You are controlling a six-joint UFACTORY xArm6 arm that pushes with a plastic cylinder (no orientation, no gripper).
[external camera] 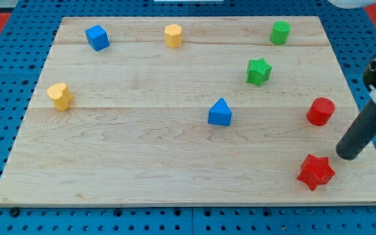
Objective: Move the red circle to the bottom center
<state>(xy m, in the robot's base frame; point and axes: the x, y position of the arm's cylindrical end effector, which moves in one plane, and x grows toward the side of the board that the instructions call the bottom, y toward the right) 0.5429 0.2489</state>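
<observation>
The red circle (320, 111) is a short red cylinder standing near the board's right edge, about mid-height. My tip (348, 155) is the lower end of the dark rod that comes in from the view's right. It rests on the board below and to the right of the red circle, apart from it. A red star (316, 172) lies just to the lower left of my tip, close to it, without clear contact.
On the wooden board (142, 163): a blue cube (97, 37) and a yellow hexagon (173, 35) at the top, a green cylinder (280, 32) at top right, a green star (258, 70), a blue triangular block (219, 113) near the middle, a yellow heart (60, 96) at left.
</observation>
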